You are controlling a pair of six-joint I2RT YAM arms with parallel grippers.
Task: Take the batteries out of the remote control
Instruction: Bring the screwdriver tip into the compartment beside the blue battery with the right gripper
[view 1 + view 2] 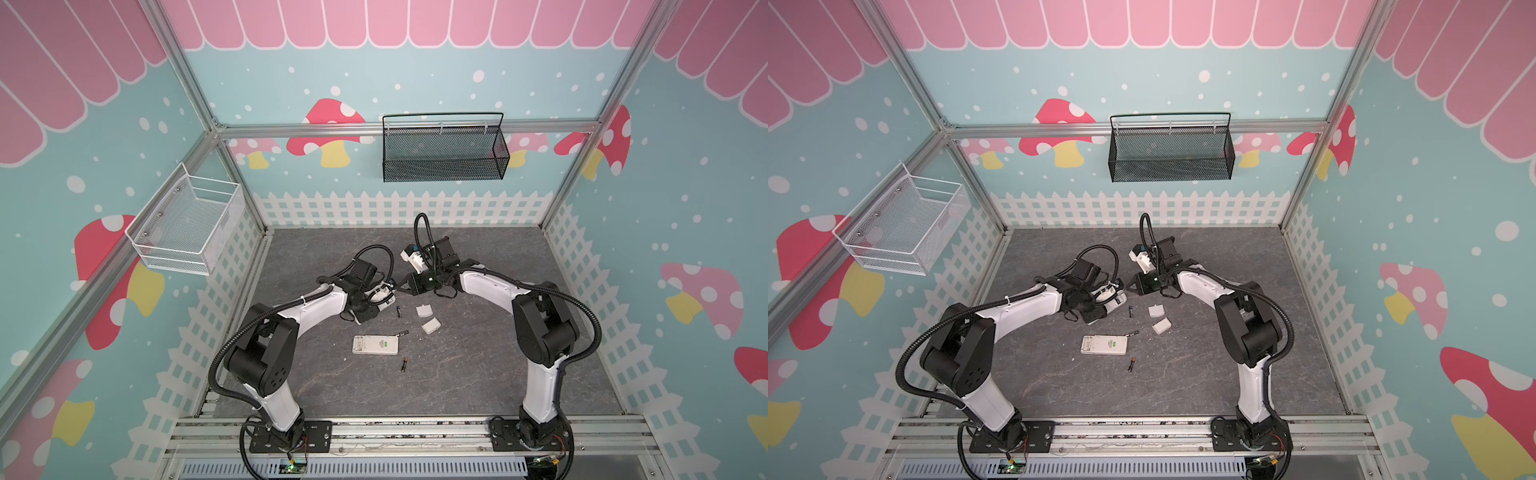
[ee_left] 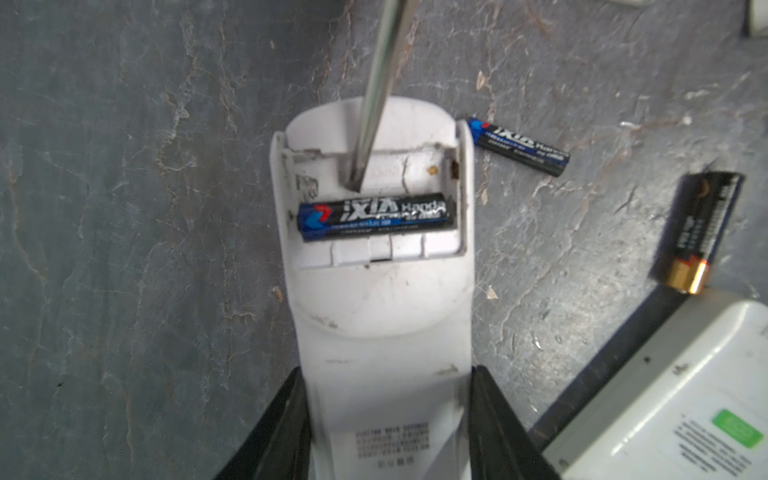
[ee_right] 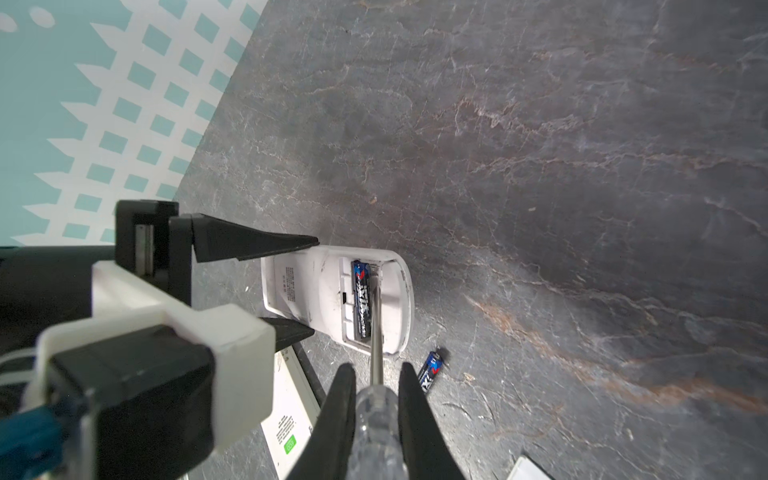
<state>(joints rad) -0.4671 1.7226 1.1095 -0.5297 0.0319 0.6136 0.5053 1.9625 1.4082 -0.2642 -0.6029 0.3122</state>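
Left wrist view shows the left gripper (image 2: 388,374) clamped across the body of a curved white remote (image 2: 382,316), which lies back up with its battery bay uncovered. The right gripper (image 3: 377,368) is closed on a clear-handled screwdriver (image 3: 376,419). Its blade tip sits in the bay's empty slot, just beside the seated blue-marked battery (image 2: 376,216) in the other slot.

Outward from that remote, a loose blue-marked battery (image 2: 519,147) lies on the slate-grey table (image 2: 124,249) just beside its bay end. A gold-ended battery (image 2: 702,232) lies farther off, near a corner of a flat white remote (image 2: 665,395). In a top view, a far gold-ended battery (image 1: 403,364) lies beyond that flat remote, and 2 white covers (image 1: 424,311) rest near the curved remote.

By my reading, 3 of 4 batteries are out and 1 is left to pry free.
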